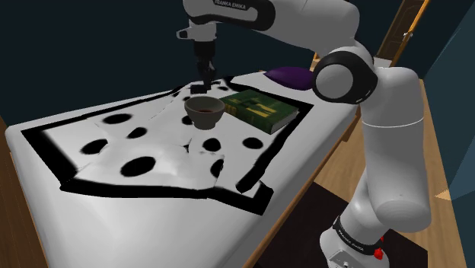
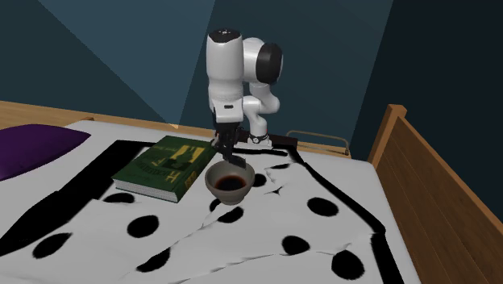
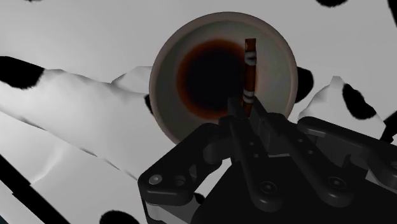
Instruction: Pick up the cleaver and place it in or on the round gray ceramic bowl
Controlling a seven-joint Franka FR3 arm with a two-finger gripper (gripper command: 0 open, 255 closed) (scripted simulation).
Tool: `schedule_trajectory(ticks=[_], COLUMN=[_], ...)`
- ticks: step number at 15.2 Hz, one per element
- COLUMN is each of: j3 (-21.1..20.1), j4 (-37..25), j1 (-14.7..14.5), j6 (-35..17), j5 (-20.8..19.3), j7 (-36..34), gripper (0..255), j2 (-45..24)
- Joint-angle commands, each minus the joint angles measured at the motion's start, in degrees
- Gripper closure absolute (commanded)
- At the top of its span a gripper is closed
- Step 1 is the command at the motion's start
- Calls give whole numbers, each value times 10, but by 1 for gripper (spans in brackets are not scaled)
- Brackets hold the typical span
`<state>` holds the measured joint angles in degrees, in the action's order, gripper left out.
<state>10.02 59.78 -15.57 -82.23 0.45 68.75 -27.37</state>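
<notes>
Locate gripper (image 1: pixel 205 78) in shoulder view: hangs straight above bowl (image 1: pixel 204 113), so lined up for a drop. Read "FRANKA EMIKA" on arm (image 1: pixel 304 23). Note green book (image 1: pixel 257 109) just beside bowl on spotted bedcover (image 1: pixel 114 186); cannot read book's yellow cover marks.

In second exterior view, find gripper (image 2: pixel 227 157) just over bowl (image 2: pixel 231 184), book (image 2: pixel 165 168) alongside.

In wrist view, see gripper (image 3: pixel 245 119) clamped on cleaver (image 3: pixel 249 76): thin red-brown strip with 2 pale bands, held edge-on over bowl's (image 3: pixel 172 76) dark hollow. Cannot tell whether tip sits below rim. Judge lowering and release as next.
</notes>
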Motion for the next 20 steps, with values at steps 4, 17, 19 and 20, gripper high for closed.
schedule_trajectory(ticks=[4,17,19,20], j3=[0,0,0,0], j4=[65,106,106,106], j1=[-5,-7,-7,-7], j6=[-49,-82,-82,-82], j5=[-2,-4,-4,-4], j7=[-3,-5,-5,-5], gripper=[255,0,0,0], j2=[17,24,24,24])
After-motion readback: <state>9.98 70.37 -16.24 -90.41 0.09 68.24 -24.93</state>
